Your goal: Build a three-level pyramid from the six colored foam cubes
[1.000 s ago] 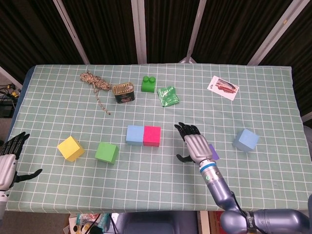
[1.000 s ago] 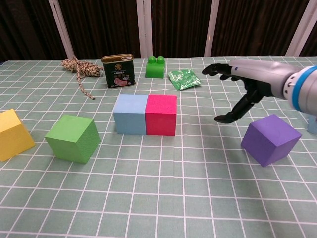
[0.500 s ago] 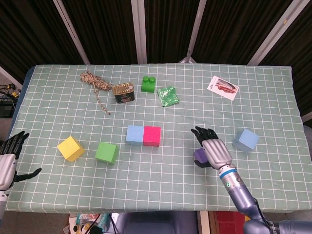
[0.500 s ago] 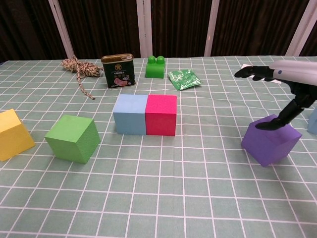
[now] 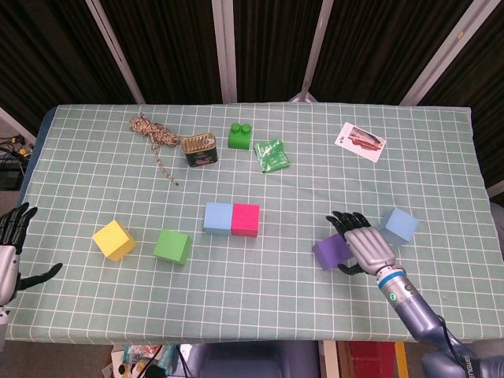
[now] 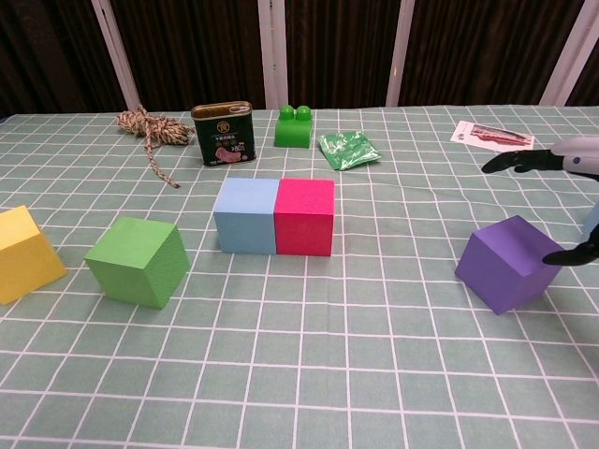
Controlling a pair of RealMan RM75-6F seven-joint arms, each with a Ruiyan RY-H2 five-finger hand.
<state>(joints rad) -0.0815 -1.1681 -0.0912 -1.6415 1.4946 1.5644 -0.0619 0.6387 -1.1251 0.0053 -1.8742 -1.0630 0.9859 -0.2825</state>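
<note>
A light blue cube [image 5: 216,217] and a pink cube [image 5: 246,220] stand touching side by side mid-table, also in the chest view [image 6: 246,216] [image 6: 304,217]. Left of them sit a green cube [image 5: 172,246] and a yellow cube [image 5: 114,239]. A purple cube [image 5: 331,252] lies skewed at the right front, and a second light blue cube [image 5: 399,225] is beyond it. My right hand [image 5: 366,244] is open beside the purple cube's right side, fingers [image 6: 524,162] spread over it. Whether its thumb touches the cube is unclear. My left hand [image 5: 9,244] hangs open at the table's left edge.
Along the back lie a coil of rope [image 5: 153,134], a tin can [image 5: 200,149], a green toy brick [image 5: 240,136], a green packet [image 5: 272,154] and a printed card [image 5: 361,141]. The table's front edge [image 5: 236,335] runs close below the right hand.
My right hand has swept rightward from near the pink cube, across the purple cube, to that cube's right side. The purple cube is now uncovered. My left hand rose slightly at the edge.
</note>
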